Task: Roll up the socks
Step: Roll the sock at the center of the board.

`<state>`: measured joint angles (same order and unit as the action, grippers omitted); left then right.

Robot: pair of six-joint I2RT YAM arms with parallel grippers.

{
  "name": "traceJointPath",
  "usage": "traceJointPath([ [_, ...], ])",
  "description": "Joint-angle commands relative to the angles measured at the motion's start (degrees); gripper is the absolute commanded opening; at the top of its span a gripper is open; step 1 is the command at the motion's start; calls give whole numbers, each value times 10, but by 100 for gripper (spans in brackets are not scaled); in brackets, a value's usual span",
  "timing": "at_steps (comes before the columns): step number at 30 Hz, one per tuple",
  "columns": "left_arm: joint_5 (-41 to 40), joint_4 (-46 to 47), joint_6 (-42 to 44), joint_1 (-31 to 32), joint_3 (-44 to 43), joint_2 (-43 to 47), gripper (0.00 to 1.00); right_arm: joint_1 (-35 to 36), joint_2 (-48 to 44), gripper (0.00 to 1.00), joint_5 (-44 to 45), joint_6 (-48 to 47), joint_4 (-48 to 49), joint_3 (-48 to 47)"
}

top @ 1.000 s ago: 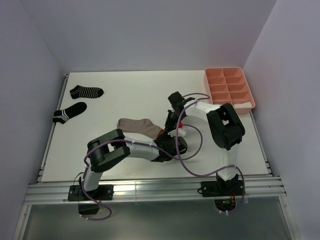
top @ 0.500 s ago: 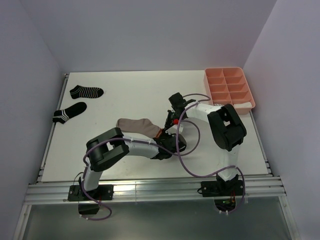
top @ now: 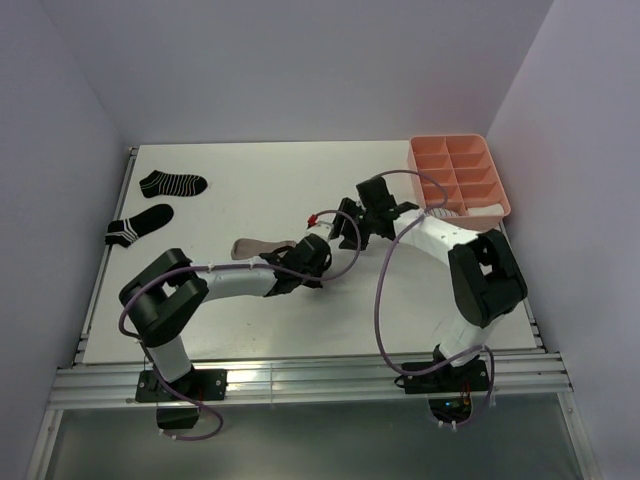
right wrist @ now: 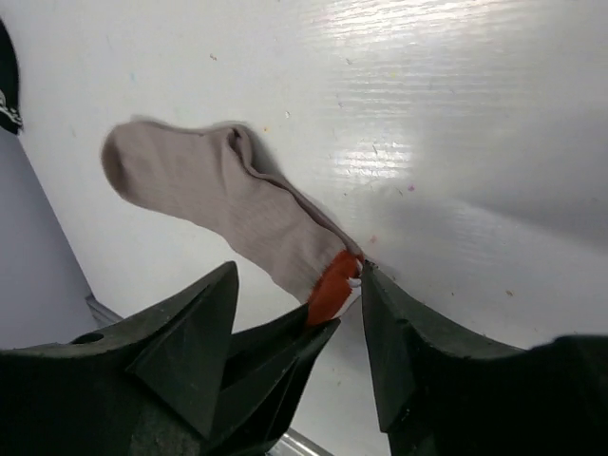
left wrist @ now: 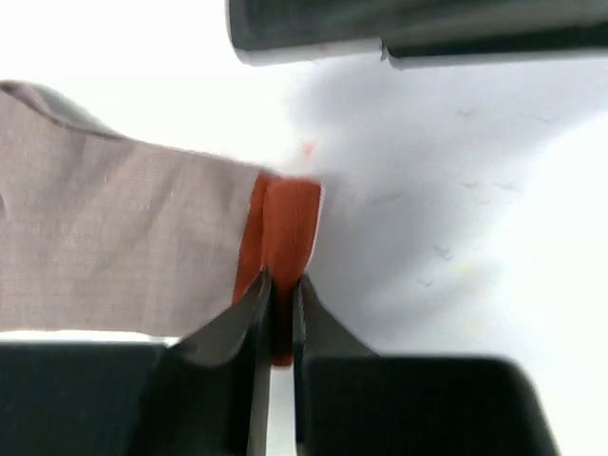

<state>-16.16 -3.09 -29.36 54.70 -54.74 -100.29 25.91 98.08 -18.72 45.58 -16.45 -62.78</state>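
Note:
A taupe sock [top: 262, 246] lies at mid-table, its red cuff [top: 318, 217] lifted off the surface. My left gripper [left wrist: 280, 280] is shut on that red cuff [left wrist: 285, 223], and the taupe body [left wrist: 123, 247] trails away to the left. My right gripper [right wrist: 299, 271] stands open above the same cuff [right wrist: 332, 285], clear of the left gripper's fingers [right wrist: 285, 351]. In the top view the right gripper [top: 350, 222] sits just right of the cuff. Two black white-striped socks [top: 172, 184] [top: 140, 225] lie flat at the far left.
A pink compartment tray [top: 412, 170] stands at the back right, with something white [top: 482, 210] in its near corner. Both arms meet near the table's middle. The table's front rail [top: 300, 375] runs along the near edge.
The right gripper has opened and risen. The left gripper closed on the red cuff and barely moved.

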Motion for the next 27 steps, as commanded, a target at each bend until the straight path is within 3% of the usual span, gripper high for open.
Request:
traceJointPath([
  [1,153,-10,-43,-25,24,9,4,-11,-66,63,25,19,102,41],
  [14,365,63,-187,-183,102,-5,4,0,-185,61,51,91,307,296],
  [20,407,94,-225,-209,127,-19,4,43,-154,65,71,122,350,316],
  [27,433,144,-265,-231,167,-24,4,76,-91,61,88,144,347,276],
])
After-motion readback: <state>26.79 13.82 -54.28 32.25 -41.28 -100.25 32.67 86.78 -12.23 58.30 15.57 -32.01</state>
